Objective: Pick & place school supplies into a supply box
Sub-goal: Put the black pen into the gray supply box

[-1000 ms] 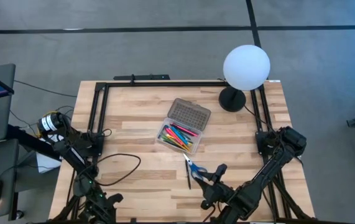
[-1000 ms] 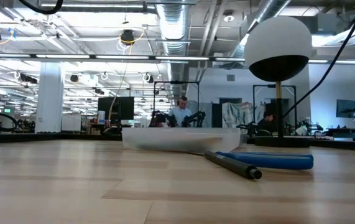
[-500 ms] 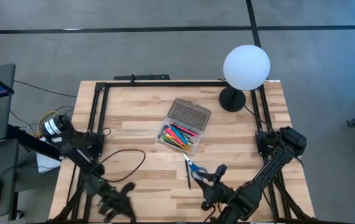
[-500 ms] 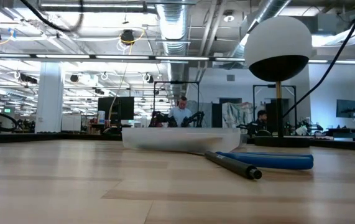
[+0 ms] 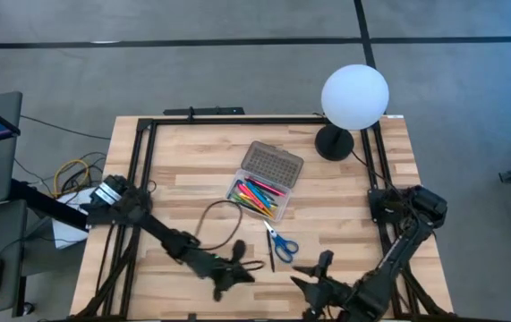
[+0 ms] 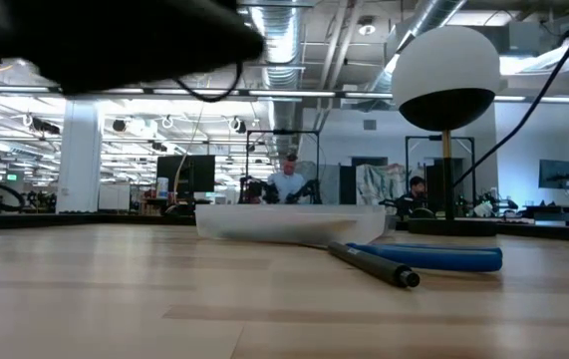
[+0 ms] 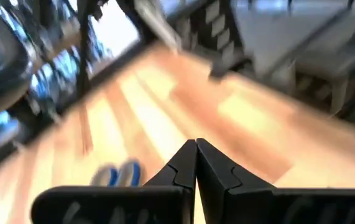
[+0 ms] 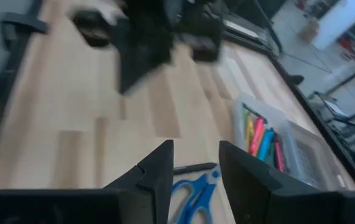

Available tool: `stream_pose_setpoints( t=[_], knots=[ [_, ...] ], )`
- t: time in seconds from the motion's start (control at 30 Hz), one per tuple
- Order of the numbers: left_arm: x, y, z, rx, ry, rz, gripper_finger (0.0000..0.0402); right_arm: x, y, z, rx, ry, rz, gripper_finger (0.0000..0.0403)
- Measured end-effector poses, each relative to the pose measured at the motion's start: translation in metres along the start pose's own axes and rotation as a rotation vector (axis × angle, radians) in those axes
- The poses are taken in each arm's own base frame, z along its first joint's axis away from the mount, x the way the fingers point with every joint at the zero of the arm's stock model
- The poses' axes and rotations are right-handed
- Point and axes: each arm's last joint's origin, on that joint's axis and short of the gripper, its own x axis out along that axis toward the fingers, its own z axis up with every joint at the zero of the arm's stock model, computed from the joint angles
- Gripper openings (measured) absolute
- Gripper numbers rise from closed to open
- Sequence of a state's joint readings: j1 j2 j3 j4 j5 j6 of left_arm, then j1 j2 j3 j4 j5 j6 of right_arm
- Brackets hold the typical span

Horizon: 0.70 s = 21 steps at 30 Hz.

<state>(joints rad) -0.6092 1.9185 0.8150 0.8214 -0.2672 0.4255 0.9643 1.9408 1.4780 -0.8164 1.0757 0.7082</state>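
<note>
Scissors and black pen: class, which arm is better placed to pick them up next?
Probably the left: its gripper, though shut, is reaching towards the scissors and black pen. The right gripper is near too, but drawing back.

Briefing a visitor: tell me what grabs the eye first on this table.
The white globe lamp at the far right corner stands out most. Mid-table, the open supply box holds bright pens, with blue-handled scissors and a black pen lying just on its near side. The left gripper, shut, reaches in beside them; the right gripper is open at the near edge.
</note>
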Motion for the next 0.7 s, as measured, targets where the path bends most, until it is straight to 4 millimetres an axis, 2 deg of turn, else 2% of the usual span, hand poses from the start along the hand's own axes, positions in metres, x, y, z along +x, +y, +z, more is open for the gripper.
stream_pose_setpoints(
  t=[0.17,0.4,0.7],
  knots=[
    [0.036,0.019,-0.008,0.017,0.251,-0.090,0.0000,-0.027,0.013,-0.008,-0.023,-0.043,0.067,0.0121],
    [0.071,0.043,-0.006,0.030,0.423,-0.146,0.0000,-0.055,0.024,-0.017,-0.046,-0.087,0.133,0.0121],
    [0.075,0.067,-0.007,0.088,0.502,-0.174,0.0000,-0.062,0.026,-0.020,-0.053,-0.096,0.152,0.0121]
  ],
)
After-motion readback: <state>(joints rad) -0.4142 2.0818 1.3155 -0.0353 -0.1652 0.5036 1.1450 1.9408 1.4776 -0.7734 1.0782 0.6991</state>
